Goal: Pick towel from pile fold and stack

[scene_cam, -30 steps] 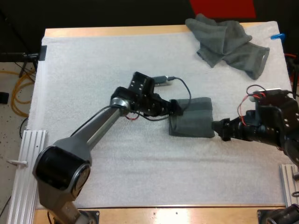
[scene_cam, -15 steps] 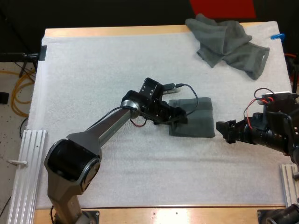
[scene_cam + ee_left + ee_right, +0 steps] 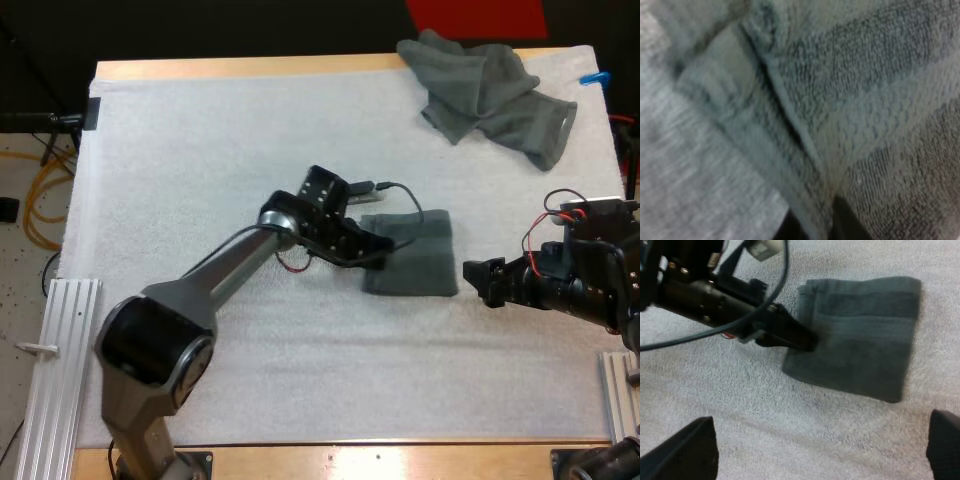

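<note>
The right gripper (image 3: 480, 282) sits high over the white mat (image 3: 200, 150). Its fingers (image 3: 687, 452) are spread wide apart and hold nothing. Just ahead of their tips lies the folded towel (image 3: 425, 265), flat on the mat. The left gripper (image 3: 378, 252) is at that towel's opposite edge, with its fingers (image 3: 850, 222) pinched on a ridge of the hem. Well beyond both pairs of fingers, the crumpled towel (image 3: 490, 90) lies at the far side of the bench (image 3: 250, 67).

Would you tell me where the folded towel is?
The folded towel lies right of centre on the mat in the high view, the left gripper at its left edge, the right gripper just beyond its right edge.
</note>
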`<state>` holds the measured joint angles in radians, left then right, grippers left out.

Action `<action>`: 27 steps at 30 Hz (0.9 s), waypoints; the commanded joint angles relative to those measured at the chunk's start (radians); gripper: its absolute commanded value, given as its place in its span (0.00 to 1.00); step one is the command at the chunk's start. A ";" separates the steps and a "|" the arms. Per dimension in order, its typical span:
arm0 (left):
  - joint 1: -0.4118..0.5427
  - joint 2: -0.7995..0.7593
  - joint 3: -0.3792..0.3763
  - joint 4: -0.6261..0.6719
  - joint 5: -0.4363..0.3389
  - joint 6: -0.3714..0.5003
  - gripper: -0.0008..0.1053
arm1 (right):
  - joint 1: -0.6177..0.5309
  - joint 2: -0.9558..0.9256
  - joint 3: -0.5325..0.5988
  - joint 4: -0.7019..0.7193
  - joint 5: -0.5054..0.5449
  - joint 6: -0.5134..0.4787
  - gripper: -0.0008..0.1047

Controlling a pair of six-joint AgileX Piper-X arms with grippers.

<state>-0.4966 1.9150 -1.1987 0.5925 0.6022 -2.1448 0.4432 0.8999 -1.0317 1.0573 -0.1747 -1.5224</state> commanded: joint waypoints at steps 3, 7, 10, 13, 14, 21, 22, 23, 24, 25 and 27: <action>0.055 -0.054 -0.008 0.071 -0.062 0.086 0.01 | 0.002 -0.007 -0.005 -0.002 -0.001 0.001 0.78; 0.175 -0.101 -0.008 0.192 -0.149 0.217 0.01 | 0.002 -0.007 -0.005 -0.009 -0.001 -0.007 0.78; 0.264 -0.122 -0.008 0.288 -0.236 0.309 0.01 | 0.002 -0.007 -0.005 -0.009 -0.001 -0.007 0.78; 0.372 -0.133 -0.008 0.375 -0.345 0.404 0.01 | 0.002 -0.007 -0.005 -0.012 -0.004 -0.007 0.78; 0.414 -0.132 -0.008 0.398 -0.385 0.436 0.01 | 0.002 -0.007 -0.005 -0.015 -0.008 -0.007 0.78; 0.597 -0.132 -0.008 0.468 -0.544 0.564 0.01 | 0.002 -0.007 -0.005 -0.034 -0.049 -0.007 0.78; 0.622 -0.132 -0.008 0.468 -0.579 0.568 0.01 | 0.002 -0.007 -0.005 -0.036 -0.057 -0.007 0.78; 0.642 -0.132 -0.008 0.468 -0.616 0.571 0.01 | 0.002 -0.007 -0.005 -0.036 -0.066 -0.007 0.78; 0.651 -0.132 -0.008 0.468 -0.629 0.576 0.01 | 0.002 -0.007 -0.005 -0.036 -0.072 -0.007 0.78; 0.665 -0.132 -0.008 0.468 -0.659 0.596 0.03 | 0.002 -0.007 -0.005 -0.036 -0.076 -0.010 0.78; 0.677 -0.132 -0.008 0.468 -0.689 0.626 0.08 | 0.002 -0.007 -0.005 -0.036 -0.075 -0.010 0.78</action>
<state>0.1831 1.7938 -1.2019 1.0489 -0.0612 -1.5336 0.4432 0.8999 -1.0317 1.0332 -0.2411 -1.5248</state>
